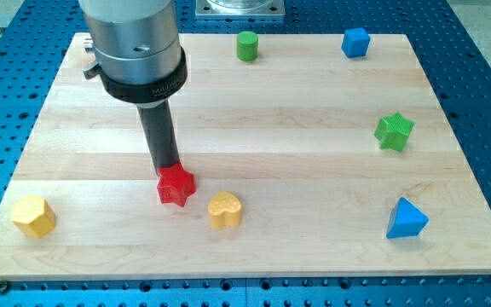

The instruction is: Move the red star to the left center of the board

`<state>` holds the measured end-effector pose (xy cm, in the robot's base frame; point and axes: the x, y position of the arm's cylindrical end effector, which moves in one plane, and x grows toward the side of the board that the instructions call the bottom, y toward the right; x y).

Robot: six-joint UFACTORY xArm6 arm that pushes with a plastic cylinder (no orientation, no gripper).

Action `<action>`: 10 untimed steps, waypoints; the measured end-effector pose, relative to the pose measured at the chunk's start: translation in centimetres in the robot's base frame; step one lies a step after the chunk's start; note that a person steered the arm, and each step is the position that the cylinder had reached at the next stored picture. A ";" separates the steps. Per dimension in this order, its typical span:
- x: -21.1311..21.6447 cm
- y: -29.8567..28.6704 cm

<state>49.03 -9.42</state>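
Where rod meets red star (176, 186), my tip (170, 168) half-hidden.

Wooden board (314, 111), red star (176, 186), yellow heart (225, 210), yellow hexagon (34, 216), blue blocks, green blocks

Wooden board (314, 94) of pale planks lying on a blue perforated table (484, 51). Far edge: a green cylinder (246, 46) at the centre and a blue cube (355, 42) further right. Right side: a green star (394, 131) at mid-depth and, nearer, a blue triangular block (407, 219). Near side: a yellow heart (225, 210) left of centre and a yellow hexagonal block (34, 215) close to the near left corner. These six blocks stand well apart from one another.
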 end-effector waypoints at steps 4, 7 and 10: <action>5.6 2.5; 0.6 3.6; -3.1 -6.5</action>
<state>45.92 -15.90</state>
